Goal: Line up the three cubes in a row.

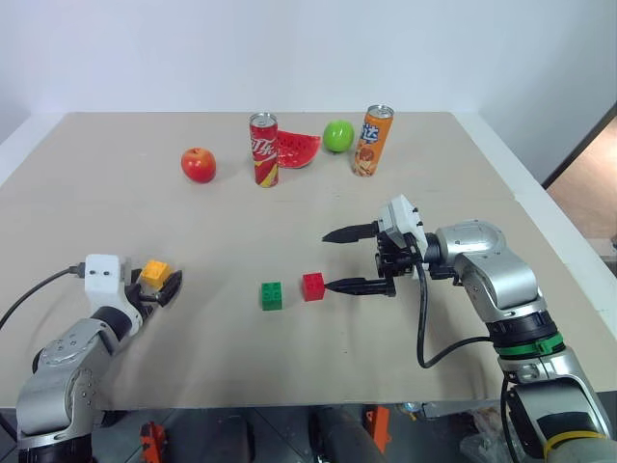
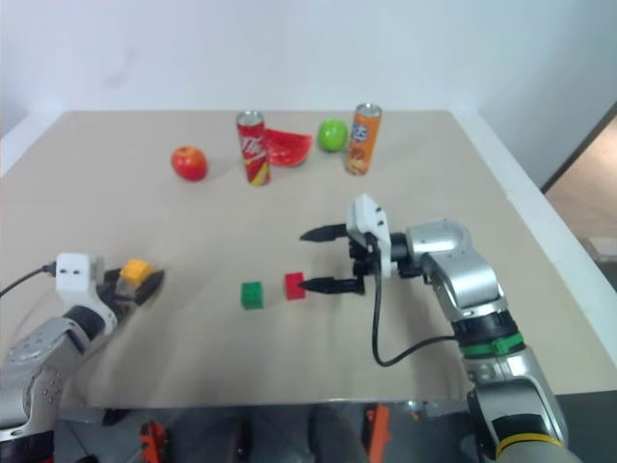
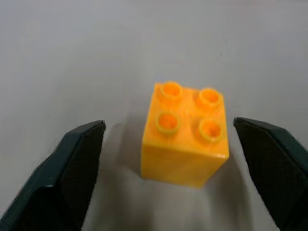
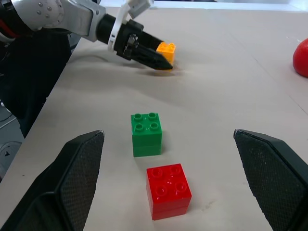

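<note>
Cubes apart on the table (image 1: 289, 367)

Left gripper (image 3: 175, 144) brackets the yellow-orange cube (image 1: 154, 274) at 9 o'clock, fingers apart, untouching. Right gripper (image 1: 345, 258) gapes empty beside red cube (image 1: 313, 285) and green cube (image 1: 272, 295); cans and fruit at 12 o'clock.

Looks like a robotics lab test setup, not a home. Bare beige table (image 1: 116, 154) against a plain white wall (image 1: 289, 48), nothing decorative. Props laid out like test objects: 2 drink cans (image 1: 263, 149), 2 apples (image 1: 199, 165), a watermelon slice (image 1: 297, 148), 3 toy brick cubes (image 1: 272, 295). Exposed cable (image 1: 424, 328) running along the robot arm (image 1: 492, 280).
</note>
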Action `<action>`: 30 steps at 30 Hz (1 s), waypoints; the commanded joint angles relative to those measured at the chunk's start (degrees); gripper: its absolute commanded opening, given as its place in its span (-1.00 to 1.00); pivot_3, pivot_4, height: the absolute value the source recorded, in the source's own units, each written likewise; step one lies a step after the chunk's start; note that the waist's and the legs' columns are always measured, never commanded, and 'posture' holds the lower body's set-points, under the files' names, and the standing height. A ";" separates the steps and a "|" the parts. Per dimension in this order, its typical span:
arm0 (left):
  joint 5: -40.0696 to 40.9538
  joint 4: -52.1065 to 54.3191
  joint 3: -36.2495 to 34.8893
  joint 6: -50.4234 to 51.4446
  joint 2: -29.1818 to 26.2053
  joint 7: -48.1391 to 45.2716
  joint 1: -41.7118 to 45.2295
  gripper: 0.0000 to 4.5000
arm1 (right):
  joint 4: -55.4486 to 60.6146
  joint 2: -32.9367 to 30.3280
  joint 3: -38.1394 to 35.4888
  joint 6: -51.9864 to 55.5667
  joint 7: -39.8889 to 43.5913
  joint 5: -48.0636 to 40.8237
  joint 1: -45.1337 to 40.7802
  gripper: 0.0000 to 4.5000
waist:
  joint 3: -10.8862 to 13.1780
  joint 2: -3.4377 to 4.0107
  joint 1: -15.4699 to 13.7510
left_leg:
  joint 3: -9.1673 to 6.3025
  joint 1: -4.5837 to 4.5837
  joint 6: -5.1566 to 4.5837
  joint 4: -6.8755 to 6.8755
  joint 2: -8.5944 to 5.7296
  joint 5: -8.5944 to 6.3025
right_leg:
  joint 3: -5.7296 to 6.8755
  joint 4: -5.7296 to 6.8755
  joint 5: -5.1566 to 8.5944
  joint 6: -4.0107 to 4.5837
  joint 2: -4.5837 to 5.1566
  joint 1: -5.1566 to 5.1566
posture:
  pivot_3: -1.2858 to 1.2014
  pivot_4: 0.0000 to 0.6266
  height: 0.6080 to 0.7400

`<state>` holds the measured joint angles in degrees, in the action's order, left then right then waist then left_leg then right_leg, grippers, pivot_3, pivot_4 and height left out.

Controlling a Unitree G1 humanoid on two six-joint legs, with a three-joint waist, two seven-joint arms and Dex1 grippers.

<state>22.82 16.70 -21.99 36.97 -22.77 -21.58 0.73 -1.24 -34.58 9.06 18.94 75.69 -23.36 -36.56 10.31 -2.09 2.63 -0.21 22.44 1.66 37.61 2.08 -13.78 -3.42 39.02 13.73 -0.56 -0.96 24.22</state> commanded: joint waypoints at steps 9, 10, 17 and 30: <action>-2.08 1.55 1.72 -5.23 -1.25 0.66 -0.12 -0.41 | 2.57 -1.12 -1.31 -0.59 -0.50 -0.48 0.91 1.00 | 0.00 0.00 0.00 | 0.02 0.00 0.00 0.00 -0.02 0.00 | -0.02 0.00 -0.01 -0.01 0.02 0.00 | 0.03 -0.52 1.00; -2.47 2.21 1.99 -6.03 -0.80 1.19 -0.22 -0.41 | 2.56 -1.14 -1.31 -0.67 -0.50 -0.47 0.96 1.00 | 0.00 0.00 0.00 | 0.02 0.00 0.00 0.00 -0.02 0.00 | -0.02 -0.01 -0.01 -0.01 0.02 0.00 | 0.03 -0.52 1.00; -7.15 11.27 6.68 -8.19 4.54 8.55 -4.19 -0.41 | 2.93 -1.56 -1.39 -0.76 -0.52 -0.41 1.46 1.00 | 0.00 -0.01 -0.01 | 0.06 0.02 0.00 0.00 -0.04 0.00 | -0.08 -0.04 -0.02 -0.05 0.09 -0.01 | 0.03 -0.52 1.00; -5.64 22.61 17.87 4.50 13.17 16.21 -5.07 -0.41 | 3.36 -2.06 -1.47 -0.85 -1.13 -0.25 2.27 1.00 | 0.01 -0.02 0.01 | 0.08 -0.02 -0.05 0.00 -0.21 0.03 | -0.16 -0.04 -0.05 -0.19 0.12 -0.02 | 0.03 -0.52 1.00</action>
<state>16.53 35.92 -4.73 40.44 -9.59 -5.54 -4.75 -0.06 -36.09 9.03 18.84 74.68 -23.33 -34.06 10.31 -2.12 2.64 -0.13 22.42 1.61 37.61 1.88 -13.75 -3.58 38.98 13.68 -0.75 -0.85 24.20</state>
